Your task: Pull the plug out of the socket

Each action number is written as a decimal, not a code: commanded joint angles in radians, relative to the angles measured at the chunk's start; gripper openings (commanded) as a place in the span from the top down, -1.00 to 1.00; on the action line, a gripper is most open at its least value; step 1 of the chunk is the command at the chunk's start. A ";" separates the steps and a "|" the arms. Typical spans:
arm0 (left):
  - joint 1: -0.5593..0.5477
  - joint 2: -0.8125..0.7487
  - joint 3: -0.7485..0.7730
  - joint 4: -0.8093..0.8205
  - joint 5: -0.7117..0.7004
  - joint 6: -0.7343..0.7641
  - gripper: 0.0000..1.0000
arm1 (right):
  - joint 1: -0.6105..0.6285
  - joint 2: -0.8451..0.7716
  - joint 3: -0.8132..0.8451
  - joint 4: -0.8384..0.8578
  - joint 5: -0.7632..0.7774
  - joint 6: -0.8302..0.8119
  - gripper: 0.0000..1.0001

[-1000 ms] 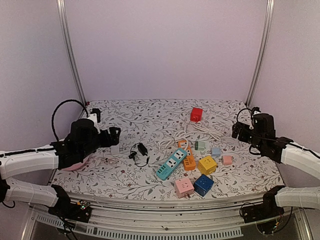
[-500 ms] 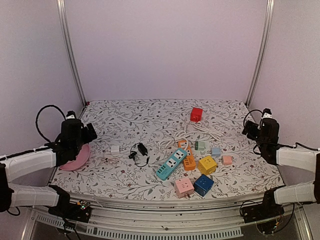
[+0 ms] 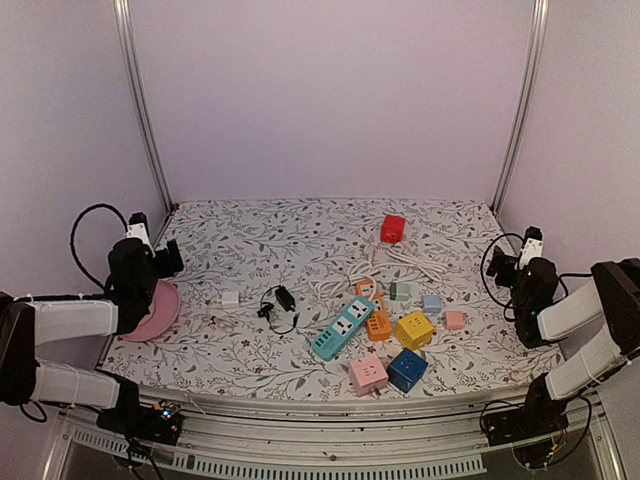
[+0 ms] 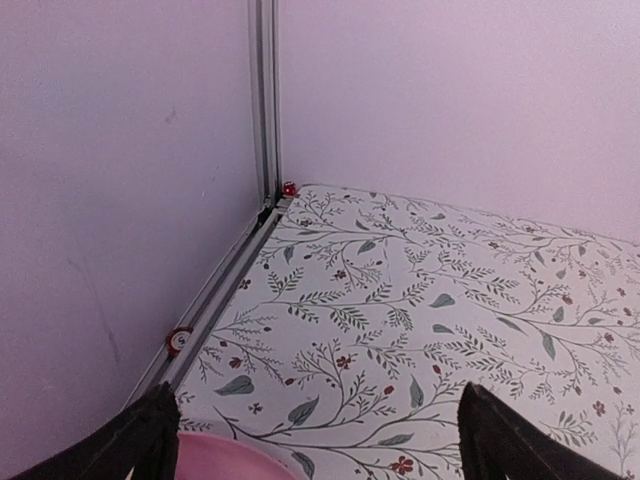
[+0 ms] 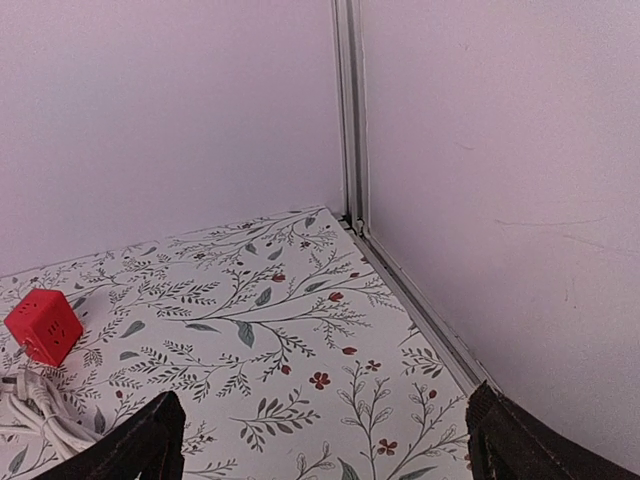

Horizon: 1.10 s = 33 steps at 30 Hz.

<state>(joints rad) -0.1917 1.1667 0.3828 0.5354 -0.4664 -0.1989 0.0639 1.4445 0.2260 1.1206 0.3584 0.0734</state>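
A teal power strip [image 3: 342,328] lies mid-table with an orange socket block [image 3: 376,320] against its right side. A white adapter [image 3: 231,298] and a black plug with a looped cable [image 3: 281,300] lie apart to its left. My left gripper [image 3: 168,257] is open and empty at the far left, over the pink plate [image 3: 157,312]; the left wrist view [image 4: 320,450] shows only cloth and the plate's edge between its fingers. My right gripper [image 3: 499,265] is open and empty at the far right; its wrist view [image 5: 325,450] shows the back right corner.
A red cube socket [image 3: 393,229] with a white cable [image 3: 405,262] sits at the back; it also shows in the right wrist view [image 5: 42,325]. Yellow [image 3: 414,329], blue [image 3: 407,369] and pink [image 3: 367,374] cubes and small blocks lie at the front right. Frame posts stand at the back corners.
Both arms have drawn back from the middle: the left one to the left edge over the plate, the right one to the right edge. Nothing on the table moved.
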 commanded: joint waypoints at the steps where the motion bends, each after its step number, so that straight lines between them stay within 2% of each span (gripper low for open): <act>1: 0.049 0.048 -0.100 0.338 0.069 0.191 -0.94 | -0.007 0.039 -0.001 0.156 -0.128 -0.061 -0.98; 4: 0.097 0.113 -0.213 0.592 0.138 0.188 -0.94 | -0.028 0.100 -0.040 0.299 -0.201 -0.095 -0.98; 5: 0.104 0.129 -0.238 0.673 0.170 0.195 -0.95 | -0.031 0.078 -0.024 0.222 -0.221 -0.099 -0.98; 11: 0.129 0.218 -0.217 0.742 0.228 0.217 -0.94 | -0.031 0.089 -0.011 0.220 -0.202 -0.094 -0.98; 15: 0.188 0.414 -0.282 1.094 0.224 0.174 -0.95 | -0.031 0.088 -0.010 0.214 -0.202 -0.093 -0.98; 17: 0.203 0.341 -0.269 0.941 0.249 0.126 -0.94 | -0.031 0.089 -0.010 0.214 -0.200 -0.092 -0.98; 19: 0.206 0.386 -0.247 0.972 0.284 0.159 -0.94 | -0.033 0.088 -0.009 0.213 -0.201 -0.093 -0.98; 22: 0.206 0.362 -0.180 0.799 0.350 0.167 -0.94 | -0.032 0.088 -0.010 0.214 -0.202 -0.093 -0.98; 33: 0.192 0.382 -0.148 0.787 0.368 0.206 -0.95 | -0.032 0.090 -0.007 0.212 -0.202 -0.093 -0.98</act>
<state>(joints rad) 0.0021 1.5448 0.2218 1.3441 -0.1265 -0.0147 0.0380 1.5253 0.2096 1.3037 0.1688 -0.0166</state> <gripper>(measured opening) 0.973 0.989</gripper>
